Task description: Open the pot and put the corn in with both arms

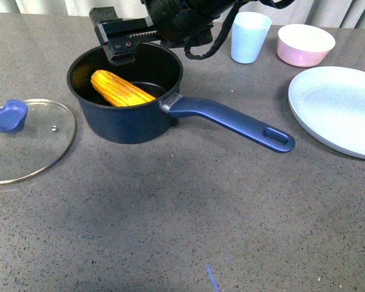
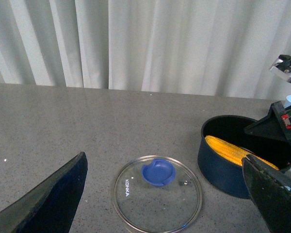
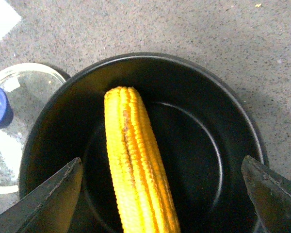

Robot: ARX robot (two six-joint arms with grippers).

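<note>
The dark navy pot (image 1: 128, 125) stands uncovered on the grey table, its long blue handle (image 1: 231, 118) pointing right. The yellow-orange corn (image 1: 118, 89) lies slanted inside it, one end against the wall. My right gripper (image 1: 125, 52) hovers open over the pot's far rim; in the right wrist view, the right gripper (image 3: 162, 162) straddles the corn (image 3: 133, 165) without touching it. The glass lid (image 1: 24, 143) with its blue knob lies flat to the pot's left. My left gripper (image 2: 163, 194) is open back from the lid (image 2: 136, 206), holding nothing, and the pot (image 2: 223, 170) shows beside it.
A light blue cup (image 1: 249, 36) and a pink bowl (image 1: 305, 44) stand at the back right. A pale blue plate (image 1: 340, 109) lies at the right edge. White curtains (image 2: 136, 43) hang behind the table.
</note>
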